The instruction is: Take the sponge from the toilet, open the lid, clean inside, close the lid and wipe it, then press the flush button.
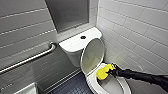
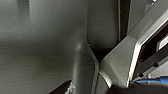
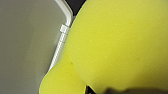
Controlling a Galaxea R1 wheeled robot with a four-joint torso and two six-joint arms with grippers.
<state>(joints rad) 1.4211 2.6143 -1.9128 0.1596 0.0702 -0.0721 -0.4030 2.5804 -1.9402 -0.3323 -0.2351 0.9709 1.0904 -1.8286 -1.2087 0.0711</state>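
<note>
Yellow foam sponge (image 1: 104, 71) (apparently gripped), glossy oval lid (image 1: 92, 56)

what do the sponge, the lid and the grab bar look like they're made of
Sponge: foam, matte yellow, with a soft outline that bulges where the right tool grips it.
Lid: probably plastic, smooth white, a thin shell with a faint sheen.
Grab bar: metal, likely steel, silvery with a bright highlight along its length.

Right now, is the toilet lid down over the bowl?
No, the lid stands raised against the tank, leaving the bowl open where the right gripper holds the sponge.
</note>
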